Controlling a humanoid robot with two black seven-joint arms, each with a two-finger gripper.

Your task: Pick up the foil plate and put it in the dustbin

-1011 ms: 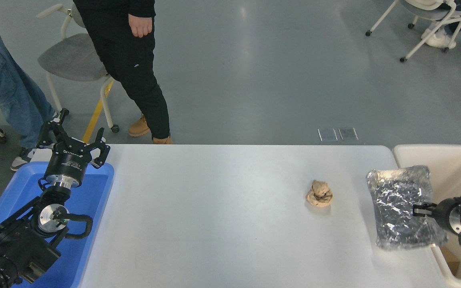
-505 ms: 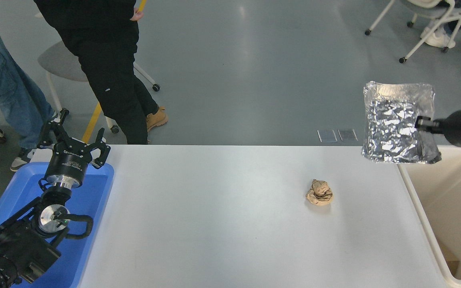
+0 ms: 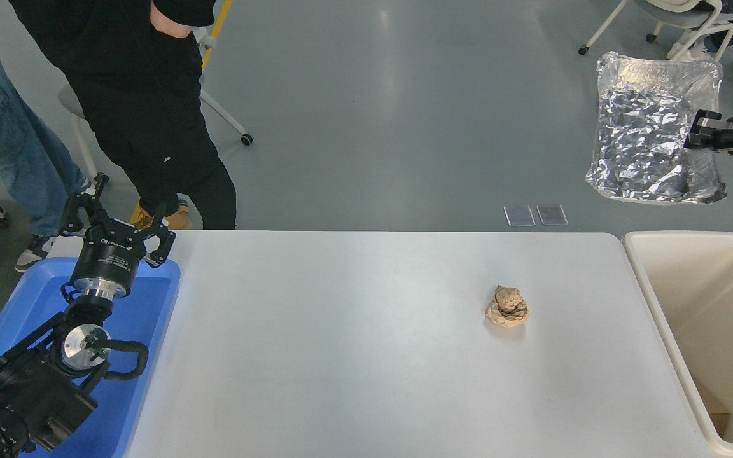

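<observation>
So we've got the right gripper [image 3: 702, 130] with fingers clamped on the plate's [image 3: 649, 127] edge, carried high beyond the dustbin [image 3: 672, 280], presumably to clear its rim before dropping.

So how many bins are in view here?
2: the blue bin at the table's left edge under the parked left gripper, and the cream dustbin at its right end.

left claw [image 3: 118, 216], print too blurred to read
</observation>
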